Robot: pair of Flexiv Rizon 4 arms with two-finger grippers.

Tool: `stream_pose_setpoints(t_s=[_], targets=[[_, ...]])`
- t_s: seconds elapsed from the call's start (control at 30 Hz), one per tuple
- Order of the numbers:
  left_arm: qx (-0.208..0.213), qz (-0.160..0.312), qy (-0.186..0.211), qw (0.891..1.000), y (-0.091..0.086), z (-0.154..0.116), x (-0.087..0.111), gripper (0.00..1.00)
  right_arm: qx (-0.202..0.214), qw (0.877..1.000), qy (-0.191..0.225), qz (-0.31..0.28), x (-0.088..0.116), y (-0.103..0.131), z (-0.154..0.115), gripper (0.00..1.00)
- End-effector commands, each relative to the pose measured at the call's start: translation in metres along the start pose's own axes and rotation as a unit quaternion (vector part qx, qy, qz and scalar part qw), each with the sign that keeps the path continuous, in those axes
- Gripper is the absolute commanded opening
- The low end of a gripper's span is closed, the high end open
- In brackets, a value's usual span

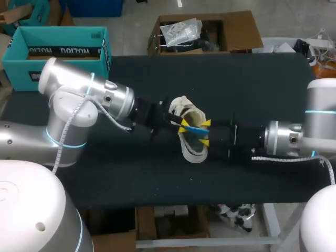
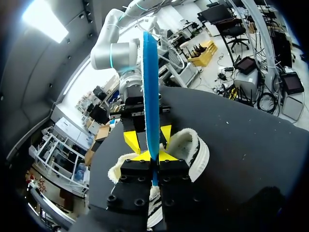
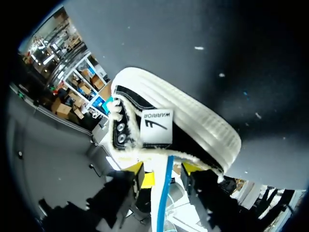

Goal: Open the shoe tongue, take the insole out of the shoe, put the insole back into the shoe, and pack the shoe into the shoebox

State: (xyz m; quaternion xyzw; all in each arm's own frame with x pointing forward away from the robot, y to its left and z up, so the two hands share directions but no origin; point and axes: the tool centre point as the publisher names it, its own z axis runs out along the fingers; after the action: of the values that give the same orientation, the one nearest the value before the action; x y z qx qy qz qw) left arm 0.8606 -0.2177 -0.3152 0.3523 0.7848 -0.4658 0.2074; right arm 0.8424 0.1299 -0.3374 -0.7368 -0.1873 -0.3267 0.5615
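Now the left gripper (image 1: 182,126) is clenched on the blue insole (image 1: 193,129) above the shoe (image 1: 189,152) at mid-table. The right gripper (image 1: 205,133) sits at the shoe's 3 o'clock; it is open and not gripping. The robot would do best to line the insole up with the opening and feed it in slowly.

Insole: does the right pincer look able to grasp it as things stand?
Likely yes. The left pincer holds the insole, and the right pincer is open with one finger on each side of it. Nothing seems to be in the way.
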Motion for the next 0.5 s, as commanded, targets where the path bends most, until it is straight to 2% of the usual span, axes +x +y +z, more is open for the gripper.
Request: stream_pose_setpoints(t_s=[0.03, 0.23, 0.27, 0.37, 0.4, 0.5], targets=[[-0.001, 0.001, -0.007, 1.0, 0.0, -0.002, 0.004, 0.0, -0.024, 1.0, -0.007, -0.01, 0.003, -0.023, -0.01, 0.53], [-0.005, 0.005, -0.007, 1.0, -0.002, 0.0, 0.006, 0.0, -0.014, 1.0, -0.015, -0.018, 0.001, -0.031, -0.005, 0.43], [-0.005, 0.006, -0.007, 1.0, -0.002, 0.0, 0.006, 0.0, -0.011, 1.0, -0.015, -0.018, 0.001, -0.031, -0.004, 0.38], [-0.005, 0.008, -0.008, 1.0, -0.003, -0.001, 0.007, 0.0, -0.006, 1.0, -0.019, -0.018, -0.001, -0.031, -0.001, 0.04], [-0.005, 0.01, -0.008, 1.0, -0.003, -0.001, 0.007, 0.0, -0.004, 1.0, -0.021, -0.018, -0.002, -0.031, 0.001, 0.0], [-0.006, 0.019, -0.008, 1.0, -0.006, -0.003, 0.007, 0.0, -0.001, 0.999, -0.03, -0.023, -0.004, -0.031, 0.004, 0.0]])
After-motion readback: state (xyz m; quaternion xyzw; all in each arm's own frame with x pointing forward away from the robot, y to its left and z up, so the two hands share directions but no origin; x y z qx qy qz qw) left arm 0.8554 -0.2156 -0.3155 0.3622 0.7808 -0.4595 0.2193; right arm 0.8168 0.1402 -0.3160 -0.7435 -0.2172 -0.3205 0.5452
